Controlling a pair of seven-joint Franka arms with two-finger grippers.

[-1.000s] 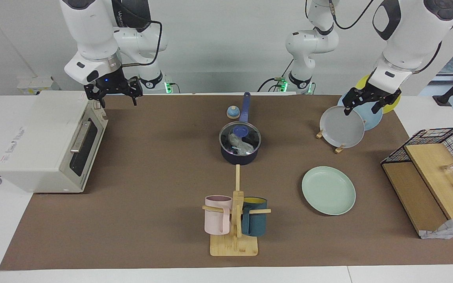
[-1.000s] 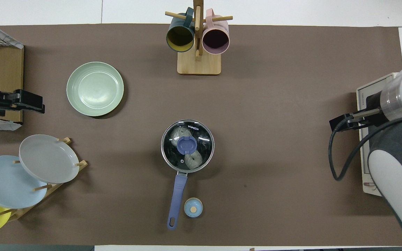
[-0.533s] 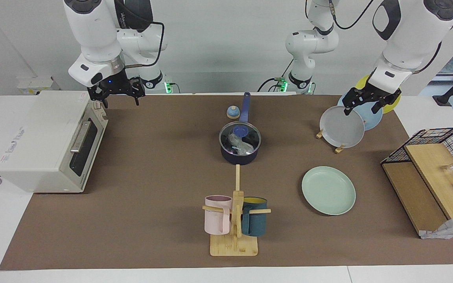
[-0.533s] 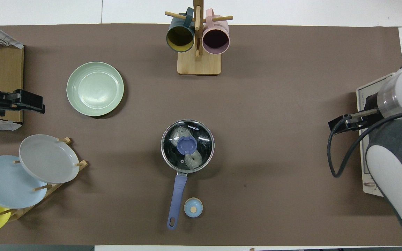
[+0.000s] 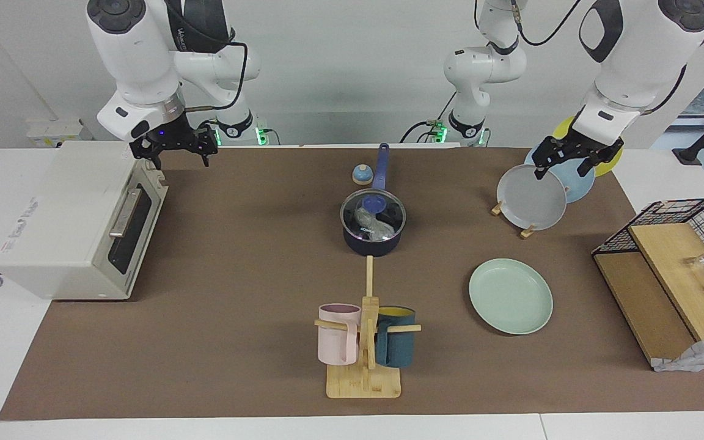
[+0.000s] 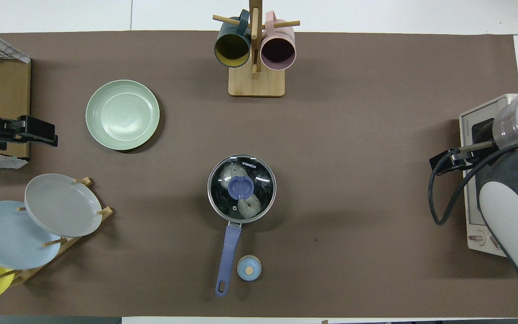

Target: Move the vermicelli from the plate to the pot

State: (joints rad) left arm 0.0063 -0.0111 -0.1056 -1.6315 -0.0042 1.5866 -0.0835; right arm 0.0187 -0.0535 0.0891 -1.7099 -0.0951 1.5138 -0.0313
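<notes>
Both my hands are spread wide and carry nothing: the right hand (image 5: 175, 148) hangs over the toaster oven (image 5: 77, 220), the left hand (image 5: 575, 160) near the plate rack (image 5: 526, 229). The vermicelli (image 6: 241, 189) lies in the pot (image 5: 373, 241), under a glass lid (image 6: 241, 188); the plate (image 5: 511, 296) is bare. Likeliest trouble: the left hand clipping the upright plates on a careless swing. Between the hands, the surface (image 5: 236, 275) offers open room.

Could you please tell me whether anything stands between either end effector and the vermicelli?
Yes. The translucent whitish vermicelli bundle lies inside the small dark navy saucepan, and a round glass lid with a blue knob covers it. Both end effectors hang off at the table's ends.
</notes>
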